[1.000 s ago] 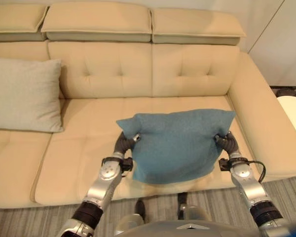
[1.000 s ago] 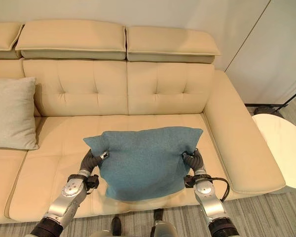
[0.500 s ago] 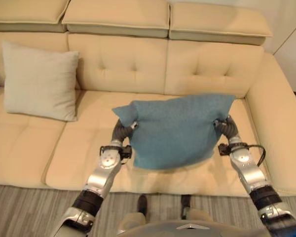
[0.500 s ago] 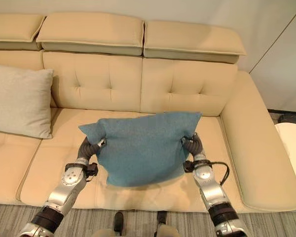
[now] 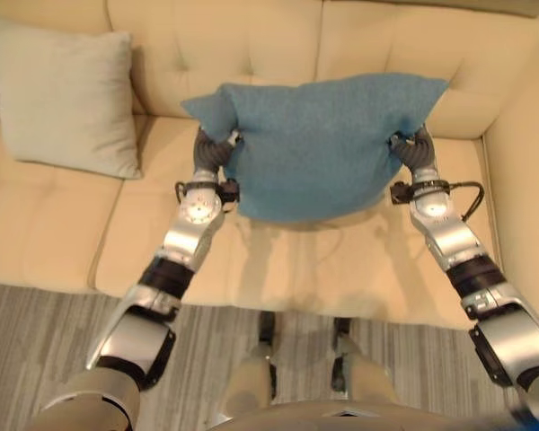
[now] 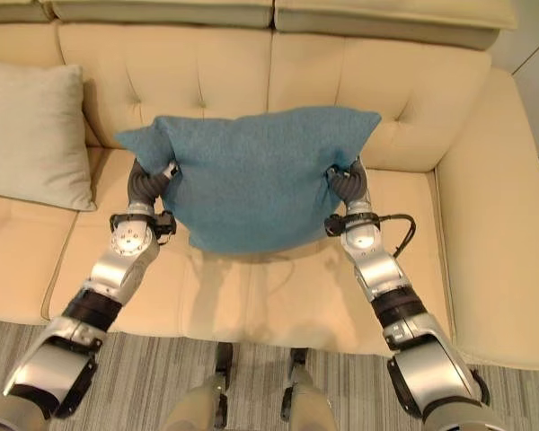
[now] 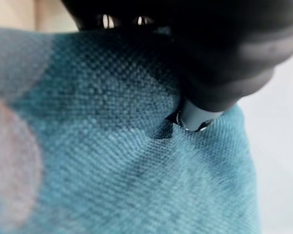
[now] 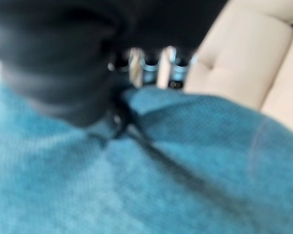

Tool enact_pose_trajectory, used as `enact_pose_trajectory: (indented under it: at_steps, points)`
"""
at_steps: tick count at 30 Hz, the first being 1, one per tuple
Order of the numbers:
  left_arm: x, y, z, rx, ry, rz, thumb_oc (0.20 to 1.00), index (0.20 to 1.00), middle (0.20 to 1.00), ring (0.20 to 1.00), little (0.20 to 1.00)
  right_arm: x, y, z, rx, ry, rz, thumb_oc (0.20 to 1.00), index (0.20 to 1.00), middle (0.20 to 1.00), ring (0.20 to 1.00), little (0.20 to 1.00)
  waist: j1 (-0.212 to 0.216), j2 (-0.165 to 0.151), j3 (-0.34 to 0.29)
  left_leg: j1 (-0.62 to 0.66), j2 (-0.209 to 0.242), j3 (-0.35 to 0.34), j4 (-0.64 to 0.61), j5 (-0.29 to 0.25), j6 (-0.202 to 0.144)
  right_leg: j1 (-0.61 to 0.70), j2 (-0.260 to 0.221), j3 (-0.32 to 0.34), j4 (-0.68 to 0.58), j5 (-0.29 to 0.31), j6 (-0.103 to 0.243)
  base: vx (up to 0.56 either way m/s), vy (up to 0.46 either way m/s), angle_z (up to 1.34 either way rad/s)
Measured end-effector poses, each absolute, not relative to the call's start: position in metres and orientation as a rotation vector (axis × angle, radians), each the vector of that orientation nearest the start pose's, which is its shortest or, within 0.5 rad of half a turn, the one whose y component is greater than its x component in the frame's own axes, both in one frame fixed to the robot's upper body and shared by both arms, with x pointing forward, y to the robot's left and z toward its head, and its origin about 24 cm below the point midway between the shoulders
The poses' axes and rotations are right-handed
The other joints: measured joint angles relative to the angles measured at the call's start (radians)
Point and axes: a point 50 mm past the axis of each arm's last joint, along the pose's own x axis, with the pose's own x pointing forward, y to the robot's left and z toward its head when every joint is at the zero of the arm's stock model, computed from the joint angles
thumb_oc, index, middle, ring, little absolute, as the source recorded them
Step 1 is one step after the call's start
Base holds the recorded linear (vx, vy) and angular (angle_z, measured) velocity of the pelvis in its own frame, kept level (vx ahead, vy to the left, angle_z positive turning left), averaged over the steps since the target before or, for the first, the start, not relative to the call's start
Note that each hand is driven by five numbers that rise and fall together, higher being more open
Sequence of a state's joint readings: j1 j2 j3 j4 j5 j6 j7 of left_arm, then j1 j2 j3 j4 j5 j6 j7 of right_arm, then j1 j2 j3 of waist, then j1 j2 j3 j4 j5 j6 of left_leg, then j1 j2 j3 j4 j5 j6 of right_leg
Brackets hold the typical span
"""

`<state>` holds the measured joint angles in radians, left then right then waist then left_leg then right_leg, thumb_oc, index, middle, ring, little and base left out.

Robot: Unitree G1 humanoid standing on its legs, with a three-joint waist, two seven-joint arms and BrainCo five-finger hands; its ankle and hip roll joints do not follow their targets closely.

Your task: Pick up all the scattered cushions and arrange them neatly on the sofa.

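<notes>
I have the blue cushion [image 6: 251,175] held up between both hands, clear of the cream sofa [image 6: 458,224] seat and in front of its tufted backrest. It hangs roughly upright, wider than tall, its top corners flaring out past my wrists. My left hand [image 6: 148,184] has it by one side edge and my right hand [image 6: 346,182] by the other.

From the head views I can make out little of either hand; the fabric covers most of the fingers and I mostly see the dark ribbed covers. In the left wrist view a digit [image 7: 195,116] presses into the weave and puckers it, so that hand is clamped on the cushion. In the right wrist view the picture is soft, but the fingers [image 8: 151,66] curl over the cushion's edge with a fold pinched beneath the cover, so that hand is grasping it too.

A pale grey cushion [image 5: 67,90] leans against the backrest well off to my left; its outer edge is cut off in the right eye view. The sofa's headrests are cropped at the top. Below the seat front runs a grey striped carpet [image 5: 36,332].

I can read no label or writing anywhere.
</notes>
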<state>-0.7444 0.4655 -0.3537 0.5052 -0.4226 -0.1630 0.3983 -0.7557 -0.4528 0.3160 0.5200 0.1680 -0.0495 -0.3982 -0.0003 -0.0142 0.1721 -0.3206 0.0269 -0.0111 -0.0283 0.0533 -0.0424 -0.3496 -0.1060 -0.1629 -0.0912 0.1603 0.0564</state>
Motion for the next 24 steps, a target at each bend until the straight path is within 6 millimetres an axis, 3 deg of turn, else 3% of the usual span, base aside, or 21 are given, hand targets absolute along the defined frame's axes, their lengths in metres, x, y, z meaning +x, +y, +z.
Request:
enact_pose_trajectory:
  at_steps: [10, 11, 13, 20, 22, 23, 24]
  points:
    - [0.398, 0.17, 0.227, 0.175, -0.423, 0.206, 0.2, 0.2, 0.2, 0.2, 0.2, 0.394, -0.165, 0.206, -0.381, -0.37, -0.252, 0.2, 0.2, 0.2, 0.2, 0.2, -0.02, -0.005, 0.044, -0.058, -0.001, 0.01, 0.014, 0.004, -0.001, -0.061, 0.0, 0.015, 0.0, 0.01, -0.007, -0.04, 0.031, -0.04]
    - [0.403, 0.169, 0.247, 0.204, -0.455, 0.217, 0.2, 0.2, 0.2, 0.2, 0.2, 0.398, -0.163, 0.221, -0.372, -0.399, -0.272, 0.2, 0.2, 0.2, 0.2, 0.2, -0.024, -0.005, 0.044, -0.081, -0.002, 0.01, 0.016, 0.004, -0.001, -0.083, -0.002, 0.015, 0.0, 0.011, -0.009, -0.03, 0.047, -0.01]
    - [0.402, 0.169, 0.258, 0.199, -0.49, 0.218, 0.2, 0.2, 0.2, 0.2, 0.2, 0.398, -0.162, 0.23, -0.361, -0.427, -0.291, 0.2, 0.2, 0.2, 0.2, 0.2, -0.024, -0.004, 0.046, -0.091, -0.003, 0.014, 0.017, 0.004, -0.001, -0.095, -0.003, 0.017, 0.0, 0.015, -0.009, -0.01, 0.039, -0.04]
    - [0.402, 0.173, 0.257, 0.202, -0.488, 0.229, 0.2, 0.2, 0.2, 0.2, 0.2, 0.398, -0.158, 0.227, -0.367, -0.422, -0.283, 0.2, 0.2, 0.2, 0.2, 0.2, -0.021, -0.007, 0.054, -0.109, -0.013, 0.03, 0.073, -0.006, -0.016, -0.093, -0.014, 0.041, 0.001, 0.016, -0.01, 0.0, 0.023, -0.05]
    - [0.402, 0.173, 0.256, 0.201, -0.485, 0.232, 0.2, 0.2, 0.2, 0.2, 0.2, 0.399, -0.158, 0.225, -0.369, -0.417, -0.283, 0.2, 0.2, 0.2, 0.2, 0.2, -0.021, -0.032, 0.073, -0.178, -0.024, 0.028, 0.215, -0.033, -0.044, -0.088, -0.033, 0.045, 0.001, 0.026, -0.022, -0.01, 0.002, 0.05]
    - [0.402, 0.173, 0.252, 0.203, -0.476, 0.231, 0.2, 0.2, 0.2, 0.2, 0.2, 0.399, -0.16, 0.224, -0.375, -0.407, -0.286, 0.2, 0.2, 0.2, 0.2, 0.2, -0.024, -0.044, 0.081, -0.207, -0.036, 0.018, 0.197, -0.047, -0.022, -0.089, -0.04, 0.051, 0.002, 0.026, -0.022, -0.01, 0.002, -0.14]
    - [0.402, 0.174, 0.25, 0.203, -0.472, 0.239, 0.2, 0.2, 0.2, 0.2, 0.2, 0.399, -0.158, 0.224, -0.382, -0.409, -0.278, 0.2, 0.2, 0.2, 0.2, 0.2, -0.015, -0.025, 0.084, -0.182, -0.018, 0.003, 0.107, 0.037, -0.017, -0.089, -0.012, 0.055, 0.002, 0.024, -0.019, -0.01, -0.003, -0.25]
